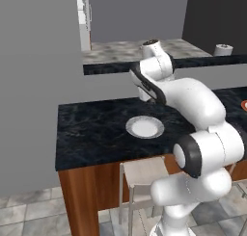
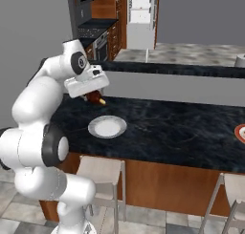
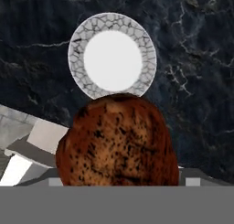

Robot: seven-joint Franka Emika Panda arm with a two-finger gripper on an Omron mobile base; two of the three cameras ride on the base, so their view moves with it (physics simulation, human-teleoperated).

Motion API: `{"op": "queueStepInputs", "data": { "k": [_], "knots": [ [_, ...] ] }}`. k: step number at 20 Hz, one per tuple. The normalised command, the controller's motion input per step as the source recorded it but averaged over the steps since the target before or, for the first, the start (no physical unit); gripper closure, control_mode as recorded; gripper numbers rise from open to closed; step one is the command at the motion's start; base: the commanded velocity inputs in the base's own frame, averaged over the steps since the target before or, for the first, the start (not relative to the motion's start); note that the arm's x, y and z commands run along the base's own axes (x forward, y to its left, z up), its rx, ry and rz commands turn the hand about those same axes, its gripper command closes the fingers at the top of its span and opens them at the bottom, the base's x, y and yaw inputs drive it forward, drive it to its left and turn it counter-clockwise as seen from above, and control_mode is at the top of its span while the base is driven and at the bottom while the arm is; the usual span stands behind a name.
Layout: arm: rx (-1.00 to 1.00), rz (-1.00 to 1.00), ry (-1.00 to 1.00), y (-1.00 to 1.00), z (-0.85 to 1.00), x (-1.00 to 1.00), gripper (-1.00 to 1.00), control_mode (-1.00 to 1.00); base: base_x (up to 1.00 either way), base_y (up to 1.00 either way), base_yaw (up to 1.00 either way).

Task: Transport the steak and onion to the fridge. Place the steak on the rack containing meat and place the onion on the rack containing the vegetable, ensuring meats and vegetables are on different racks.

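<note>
One dark red-brown steak lump [image 3: 118,143] gripped in the hand [image 2: 94,97], above one white crackle-rimmed round plate [image 3: 112,57], on the black marble table [image 2: 182,128]

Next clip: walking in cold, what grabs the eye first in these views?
The big white arm bent over the dark marble counter, its gripper shut on the steak, a red-brown lump looming large in the hand view. Below it lies a round white plate with a crackled grey rim, bare, near the counter's front edge. Pale stools stand beneath the counter.
</note>
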Motion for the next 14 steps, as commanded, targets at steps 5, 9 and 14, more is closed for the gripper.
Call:
{"op": "queueStepInputs", "data": {
  "k": [5, 9, 14],
  "knots": [
    [0.00, -0.24, -0.49, 0.49, 0.00, -0.83, 1.00, -1.00, 0.00, 0.00, 0.00],
    [0.00, -0.16, -0.58, 0.06, 0.24, -1.00, 1.00, -1.00, 0.00, 0.00, 0.00],
    [0.00, -0.16, -0.54, 0.00, 0.36, -1.00, 1.00, -1.00, 0.00, 0.00, 0.00]
  ]
}}
